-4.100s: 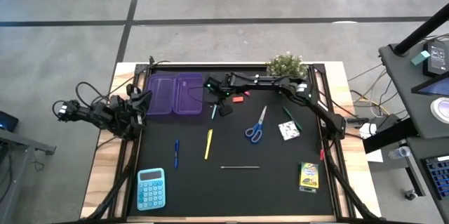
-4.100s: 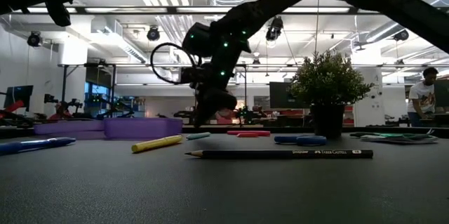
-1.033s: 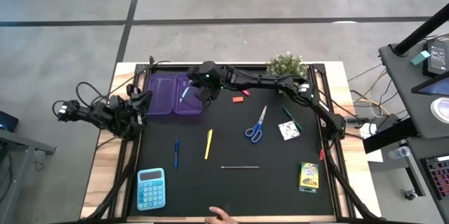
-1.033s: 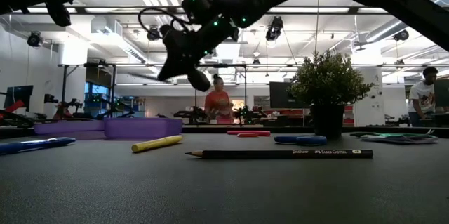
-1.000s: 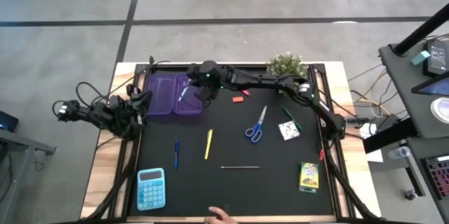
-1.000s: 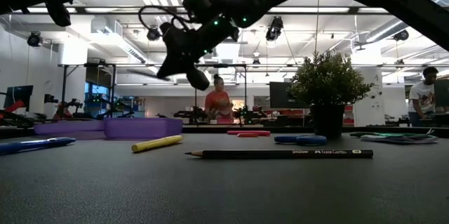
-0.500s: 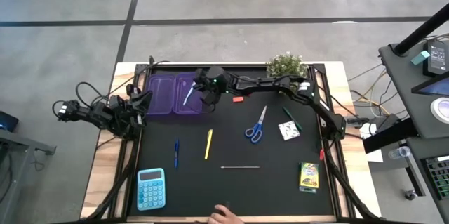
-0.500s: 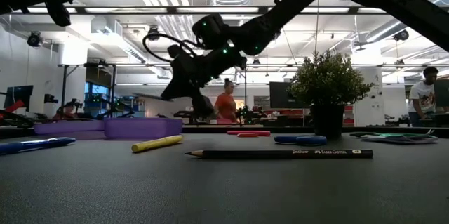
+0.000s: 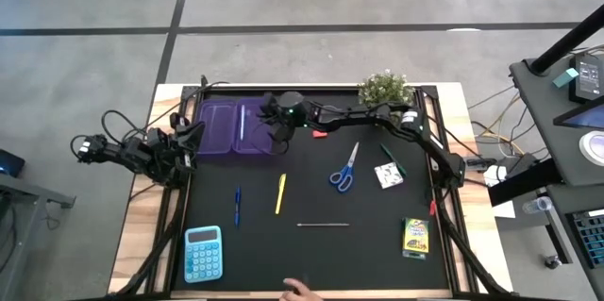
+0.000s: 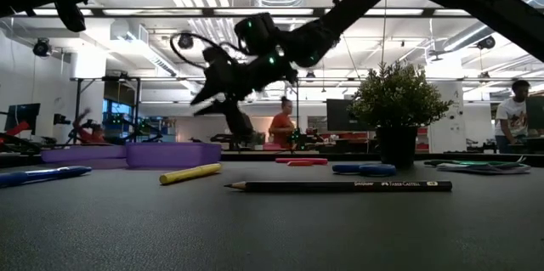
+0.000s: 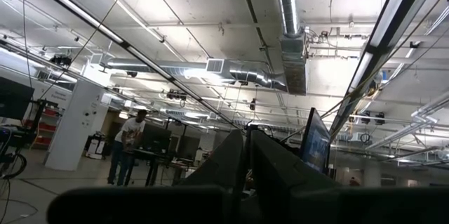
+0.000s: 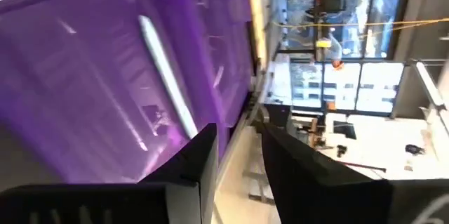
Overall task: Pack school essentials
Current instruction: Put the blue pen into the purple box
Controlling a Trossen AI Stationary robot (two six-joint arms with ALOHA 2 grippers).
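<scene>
My right gripper (image 9: pixel 276 124) hovers open over the right end of the translucent purple case (image 9: pixel 219 127), and shows above it in the low view (image 10: pixel 217 105). A pale blue pen (image 9: pixel 242 122) lies flat inside the case, also seen in the right wrist view (image 12: pixel 165 76). On the black mat lie a blue pen (image 9: pixel 237 205), a yellow pen (image 9: pixel 280 192), blue-handled scissors (image 9: pixel 344 167), a thin grey stick (image 9: pixel 323 225), a crayon box (image 9: pixel 415 236), a white packet (image 9: pixel 388 175), a green pen (image 9: pixel 388 158) and a red eraser (image 9: pixel 320 133). My left gripper (image 11: pixel 247 157) waits shut at the table's left edge, pointing up.
A blue calculator (image 9: pixel 203 252) lies at the near left corner. A small potted plant (image 9: pixel 384 87) stands at the far edge. A person's hand (image 9: pixel 300 290) shows at the near edge. People stand in the room beyond the table.
My right gripper carried the pale blue pen tilted over the purple case, dipped toward it, let go and rose a little while shifting slightly toward the table's right. The pen now lies flat inside the case. A hand has stayed at the near edge.
</scene>
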